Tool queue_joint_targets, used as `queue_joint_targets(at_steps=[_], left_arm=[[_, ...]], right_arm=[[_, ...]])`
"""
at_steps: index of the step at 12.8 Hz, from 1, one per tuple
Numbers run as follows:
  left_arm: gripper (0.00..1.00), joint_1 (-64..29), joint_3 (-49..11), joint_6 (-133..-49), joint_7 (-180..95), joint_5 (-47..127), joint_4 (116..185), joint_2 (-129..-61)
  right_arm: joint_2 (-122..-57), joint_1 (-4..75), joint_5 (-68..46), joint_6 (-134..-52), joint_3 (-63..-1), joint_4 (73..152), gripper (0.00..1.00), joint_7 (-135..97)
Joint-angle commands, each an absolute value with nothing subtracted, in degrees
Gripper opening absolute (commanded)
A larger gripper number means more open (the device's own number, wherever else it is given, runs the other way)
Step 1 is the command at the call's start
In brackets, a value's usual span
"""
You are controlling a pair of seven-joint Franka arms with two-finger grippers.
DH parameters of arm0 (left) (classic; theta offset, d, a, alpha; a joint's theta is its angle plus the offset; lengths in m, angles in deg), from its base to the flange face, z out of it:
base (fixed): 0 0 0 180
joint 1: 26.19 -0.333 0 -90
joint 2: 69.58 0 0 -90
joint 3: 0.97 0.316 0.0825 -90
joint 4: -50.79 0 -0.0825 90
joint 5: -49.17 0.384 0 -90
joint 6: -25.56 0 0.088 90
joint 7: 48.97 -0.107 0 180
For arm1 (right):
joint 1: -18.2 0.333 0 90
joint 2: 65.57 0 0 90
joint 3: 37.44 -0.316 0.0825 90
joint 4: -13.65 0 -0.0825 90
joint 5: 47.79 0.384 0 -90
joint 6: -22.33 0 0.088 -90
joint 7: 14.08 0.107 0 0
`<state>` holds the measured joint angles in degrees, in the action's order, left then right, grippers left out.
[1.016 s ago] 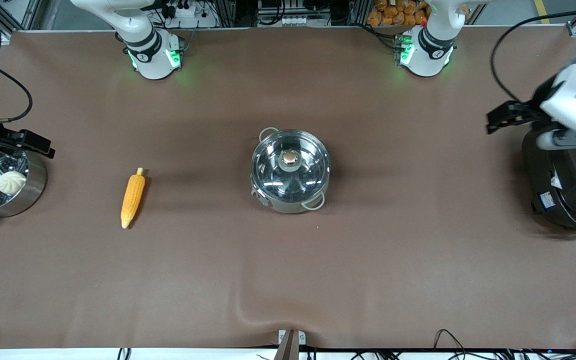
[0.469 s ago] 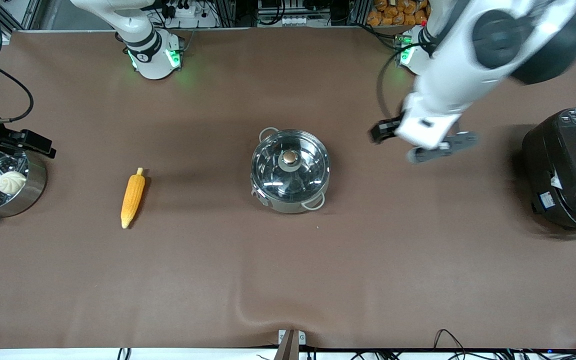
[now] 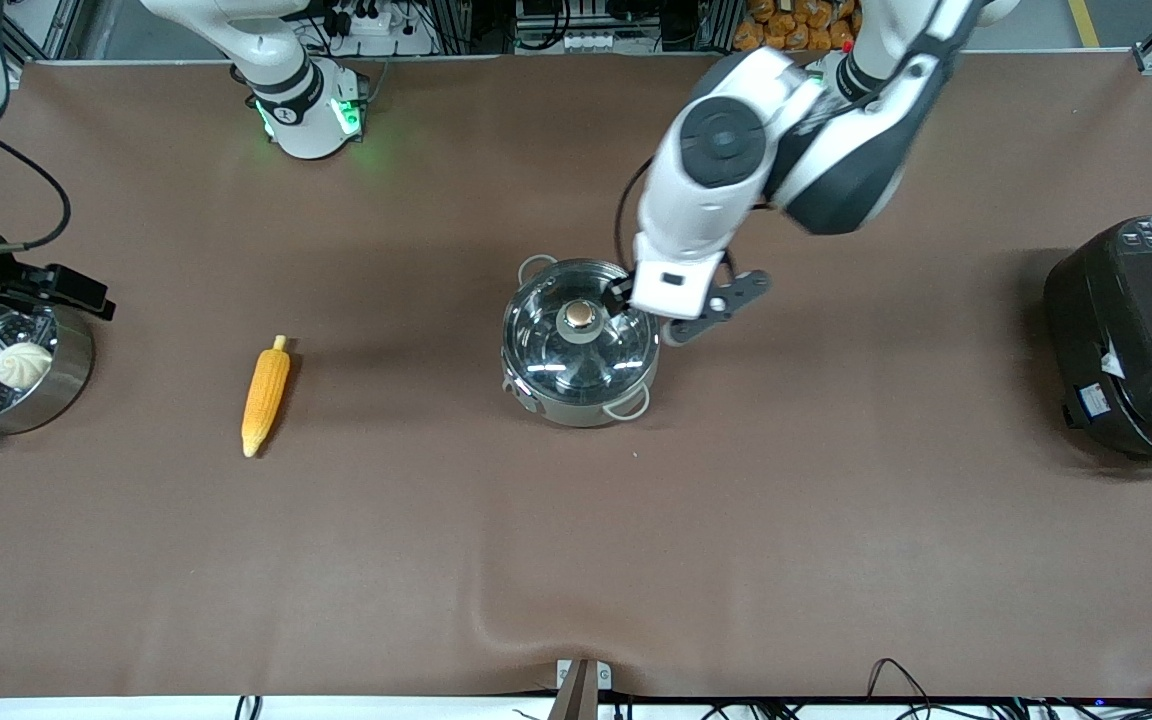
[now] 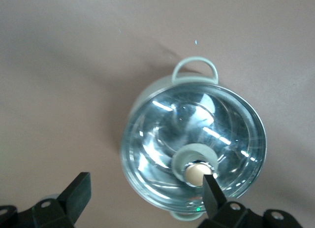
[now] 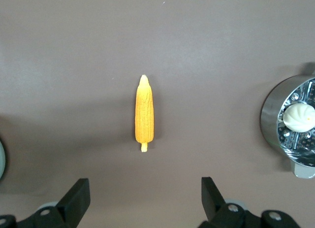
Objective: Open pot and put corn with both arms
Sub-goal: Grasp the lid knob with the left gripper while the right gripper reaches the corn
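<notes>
Left arm swung in from the rice cooker's end; lid not yet gripped.

The left gripper (image 3: pixel 664 322) has been carried across the table and is now held over the pot's (image 3: pixel 581 342) rim, fingers spread, one fingertip (image 4: pixel 210 185) just beside the lid's knob (image 3: pixel 580 316); a small shift is judged needed before closing. The right gripper (image 5: pixel 142 198), fingers apart, is held above the corn (image 3: pixel 265 397), which lies on the table, well apart from the pot.
</notes>
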<state>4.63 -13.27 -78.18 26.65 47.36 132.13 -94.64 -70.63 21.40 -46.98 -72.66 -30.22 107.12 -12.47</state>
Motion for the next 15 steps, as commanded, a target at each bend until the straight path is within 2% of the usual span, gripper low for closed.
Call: queue_joint_targets(at_steps=[1,4,6,8,12,14,15], left_arm=[[1.00,9.0,-12.6,-78.9,33.7,50.4,128.1,-99.5],[0.97,11.2,-12.5,-80.8,36.6,52.2,128.2,-101.8],[0.91,11.6,-12.5,-82.0,37.5,53.2,128.3,-102.9],[0.89,12.3,-12.5,-82.5,38.6,54.2,128.2,-104.4],[0.86,12.7,-12.4,-84.4,39.5,55.0,128.1,-105.5],[0.85,13.1,-12.4,-85.0,40.0,55.7,128.1,-106.3],[0.78,13.1,-12.3,-85.0,40.0,55.8,128.2,-106.4]], right_arm=[[-74.4,20.8,-46.2,-79.1,-30.8,110.4,1.00,-11.9],[-77.8,21.5,-46.2,-88.2,-31.0,115.8,1.00,-11.0],[-80.5,22.0,-45.8,-90.5,-31.4,116.5,1.00,-10.9],[-82.9,21.9,-44.0,-92.9,-31.4,117.3,1.00,-10.8],[-84.9,22.1,-42.8,-106.5,-31.8,125.8,1.00,-10.7],[-87.3,22.1,-42.7,-108.0,-32.2,126.7,1.00,-10.7],[-88.6,22.1,-42.5,-108.4,-32.2,126.7,1.00,-10.7]])
